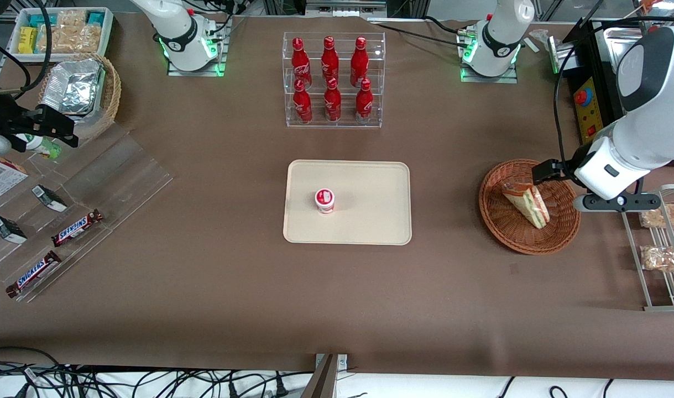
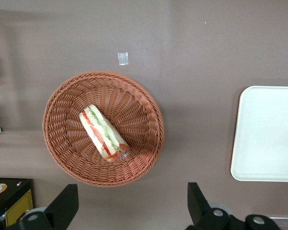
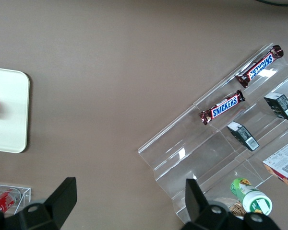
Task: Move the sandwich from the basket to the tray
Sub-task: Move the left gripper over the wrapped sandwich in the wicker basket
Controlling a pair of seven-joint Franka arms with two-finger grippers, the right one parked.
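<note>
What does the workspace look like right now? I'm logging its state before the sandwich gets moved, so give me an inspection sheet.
Surface: brown table, flat.
Sandwich: lying in the basket, wrapped, not gripped.
Tray: mid-table, holding one small red-and-white cup.
Clutter: rack of red bottles; chocolate bars on a clear stand; foil containers in a tan basket; white bin of snacks; bagged snacks on a metal rack.
Gripper: above the basket's rim, fingers spread open, touching nothing.
Cables: black cables along the table edge nearest the front camera.
Surroundings: control box with red button at the working arm's end.
</note>
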